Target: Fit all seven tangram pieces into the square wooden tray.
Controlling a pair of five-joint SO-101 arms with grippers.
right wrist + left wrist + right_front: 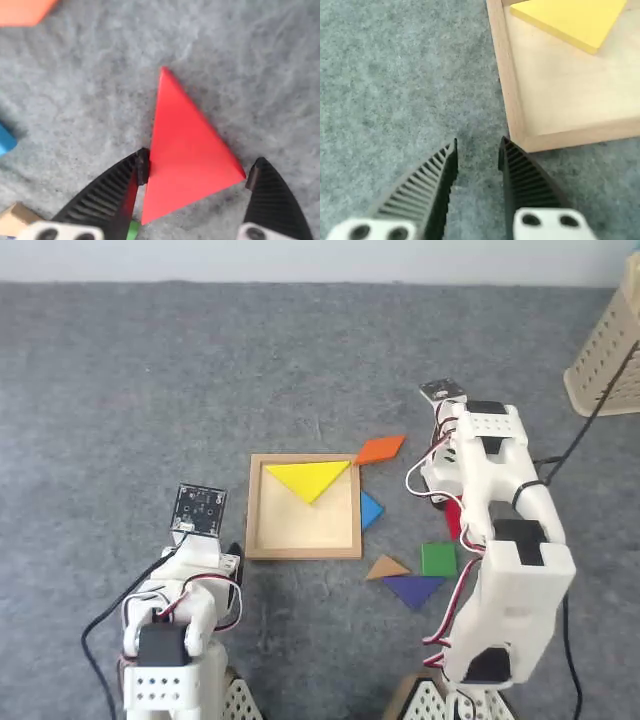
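The square wooden tray (303, 553) lies mid-table with a yellow triangle (306, 478) against its far rim. My left gripper (477, 150) hovers low over the carpet just outside the tray's near left corner (520, 142), open by a narrow gap with nothing in it. My right gripper (197, 167) is open and straddles a red triangle (187, 145) lying flat on the carpet, one fingertip (141, 165) against its long edge. In the high view the red triangle (453, 520) peeks from under the right arm.
Right of the tray lie an orange parallelogram (380, 448), a blue piece (371, 509), a tan triangle (387, 567), a green square (438, 558) and a purple triangle (413, 588). A perforated beige basket (610, 350) stands at the far right.
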